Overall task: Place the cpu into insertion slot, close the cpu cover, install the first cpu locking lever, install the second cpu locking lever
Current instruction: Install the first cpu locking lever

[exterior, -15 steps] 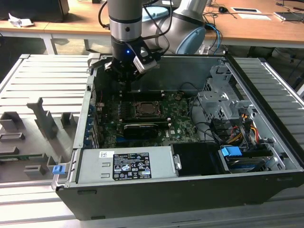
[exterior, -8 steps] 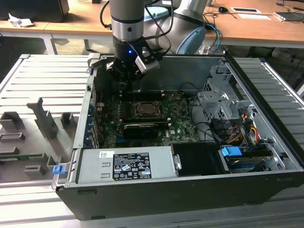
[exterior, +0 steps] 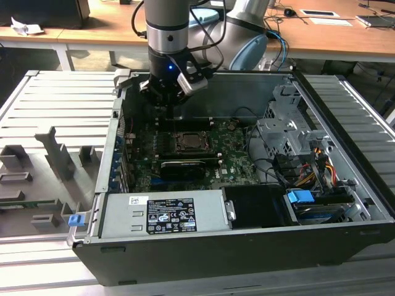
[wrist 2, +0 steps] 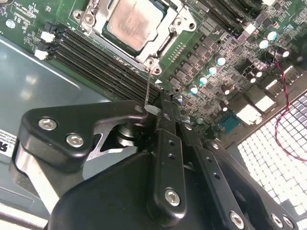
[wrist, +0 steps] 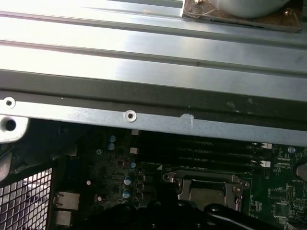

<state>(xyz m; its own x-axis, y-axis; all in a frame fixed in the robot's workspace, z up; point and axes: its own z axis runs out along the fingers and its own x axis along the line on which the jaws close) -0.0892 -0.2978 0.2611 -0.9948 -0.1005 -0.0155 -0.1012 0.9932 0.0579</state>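
The cpu (wrist 2: 136, 24) sits upper centre in the second wrist view, already down in the insertion slot (exterior: 194, 143), which is at mid-frame inside the pc case (exterior: 247, 246) in the exterior view. The cpu cover (wrist 2: 168, 42) looks folded down over it, w/ the chip's beige-silver top showing thru the window.

Handling, as a guess: the chip is light, rigid & fragile, w/ a slick metal top. Hold it by the edges only, never the underside. The cover is thin stiff sheet metal on a hinge. The locking lever (wrist 2: 148, 86) is a thin springy wire rod, best worked at its free end, and it'll likely push back.

Claw (wrist 2: 156, 109): in the second wrist view, just below centre, the fingertips look brought together w/ no real gap. The lever's free end runs down from the slot corner & meets them there. Whether the rod is pinched or just pressed against, can't tell. Nothing else is held. In the exterior view the claw (exterior: 171, 102) hangs upper centre, just above the green board (wrist 2: 230, 62), beside the black memory slots (wrist 2: 96, 52).
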